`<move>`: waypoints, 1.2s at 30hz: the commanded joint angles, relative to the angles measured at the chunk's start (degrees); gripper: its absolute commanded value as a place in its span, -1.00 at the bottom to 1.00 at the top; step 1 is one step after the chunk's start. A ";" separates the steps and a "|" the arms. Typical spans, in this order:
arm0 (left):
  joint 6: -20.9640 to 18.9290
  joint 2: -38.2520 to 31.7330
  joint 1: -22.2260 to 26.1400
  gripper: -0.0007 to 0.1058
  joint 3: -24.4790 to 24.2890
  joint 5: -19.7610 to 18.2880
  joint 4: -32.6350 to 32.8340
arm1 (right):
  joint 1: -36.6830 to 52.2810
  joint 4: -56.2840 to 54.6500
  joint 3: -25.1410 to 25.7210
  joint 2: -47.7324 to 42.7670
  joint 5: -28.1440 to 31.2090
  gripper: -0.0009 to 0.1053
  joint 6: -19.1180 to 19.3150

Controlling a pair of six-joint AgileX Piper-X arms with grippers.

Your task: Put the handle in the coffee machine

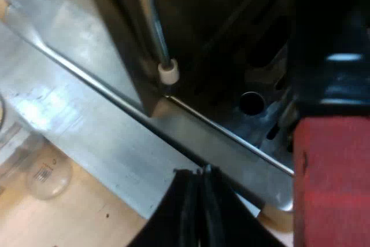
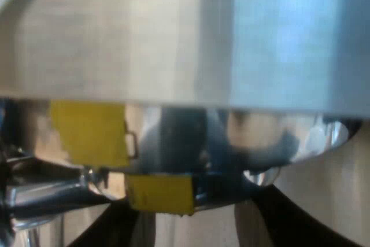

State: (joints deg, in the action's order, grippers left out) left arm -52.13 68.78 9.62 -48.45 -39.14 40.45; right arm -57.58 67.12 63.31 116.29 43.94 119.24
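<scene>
My left gripper [image 1: 200, 173] is clenched, its two black fingers pressed together with nothing between them. It hangs over the line where the wooden surface [image 1: 75, 218] meets the metal drip tray [image 1: 104, 120] of the espresso machine [image 1: 231, 39]. Close beside it, and nearer the camera than the tray, is the red end [image 1: 329, 183] of the handle [image 1: 329, 56]. The red end is apart from the fingers and not grasped by them. The handle's dark length runs on from the red end toward the machine's shadowed front, and I cannot tell whether the holder is locked in there. Near the tray's edge, the clear measuring glass [image 1: 49, 174] stands on the surface, well apart from the handle. Farther in, the steam wand [image 1: 157, 27] comes down to its white tip [image 1: 168, 73] just above the tray, beside a dark panel of the machine. It stands between the left gripper and the machine's front. The right wrist view takes in other things. My right gripper [image 2: 196, 227] is released, its fingers [image 2: 289, 218] spread wide with a bare wood tone between them. Just beyond them is a curved, mirror-bright metal part [image 2: 231, 137] carrying yellow patches [image 2: 87, 131]. Past that, a broad brushed metal band [image 2: 173, 39] runs across, too close for me to tell which part of the machine it is.
</scene>
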 commanded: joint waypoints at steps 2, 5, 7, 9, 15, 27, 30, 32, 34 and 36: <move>0.11 -0.24 -0.59 -0.98 -0.49 1.41 1.11 | 0.06 5.10 1.22 -1.59 -0.91 -0.32 1.01; 0.11 -0.24 -0.59 -0.98 -0.49 1.40 2.04 | 0.06 5.10 1.22 -1.59 -0.91 -0.32 1.01; 0.11 -0.24 -0.59 -0.98 -0.49 1.10 2.47 | 0.06 5.10 1.22 -1.59 -0.91 -0.32 1.01; 0.11 -0.24 -0.59 -0.98 -0.49 0.91 3.03 | 0.06 5.10 1.22 -1.59 -0.91 -0.32 1.01; 0.23 -0.90 -0.59 -0.98 -1.05 -1.97 6.12 | 0.06 5.10 1.22 -1.59 -0.91 -0.32 1.01; 0.13 -1.30 -1.12 -0.98 -2.84 -6.82 13.94 | 0.06 5.10 1.22 -1.59 -1.17 -0.32 1.01; 0.13 -1.30 -1.87 -0.98 -2.84 -7.06 15.09 | 0.06 5.10 1.22 -1.59 -1.17 -0.32 1.01; 0.13 -1.30 -4.35 -0.98 -2.84 -7.32 16.14 | 0.06 5.81 1.22 -1.59 -1.17 -0.32 1.01; 0.13 -1.30 -5.97 -0.98 -2.84 -7.32 16.72 | 0.06 6.45 1.22 -1.59 -1.17 -0.32 2.30; 0.13 -1.30 -7.84 -0.98 -2.84 -7.32 16.99 | 0.06 6.79 1.22 -1.83 -1.17 -0.32 3.60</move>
State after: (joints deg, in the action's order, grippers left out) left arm -52.00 67.84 2.70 -51.04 -44.99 56.25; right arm -57.58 68.00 63.31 116.29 44.22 121.42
